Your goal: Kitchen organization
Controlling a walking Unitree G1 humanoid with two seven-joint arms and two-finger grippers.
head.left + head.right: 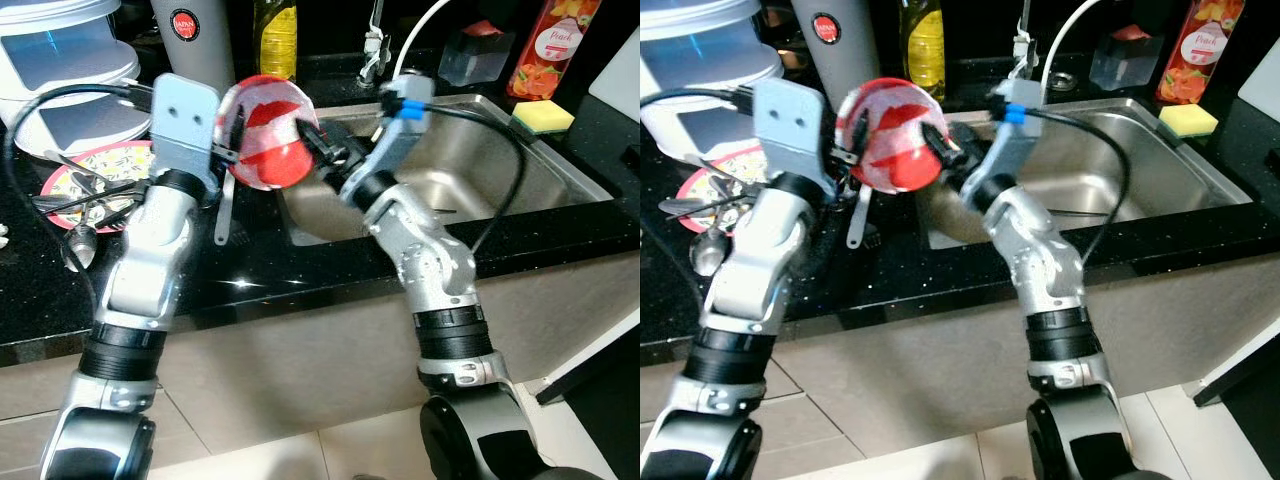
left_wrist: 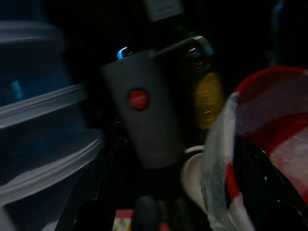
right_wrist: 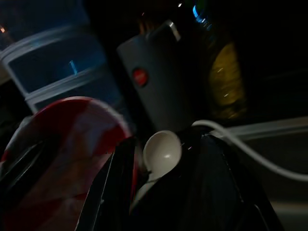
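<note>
Left eye view: red-and-white bowl (image 1: 268,130) held up over the black counter (image 1: 250,275) at the sink's (image 1: 560,170) left edge; left gripper (image 1: 228,150) clamped on its near rim, right gripper (image 1: 312,140) open around the opposite side; wrist views dark. Risk: bowl slipping or tipping onto cutlery (image 1: 75,200) if the left releases unevenly.

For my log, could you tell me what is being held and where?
The left gripper holds a red bowl by the rim over the counter.
</note>
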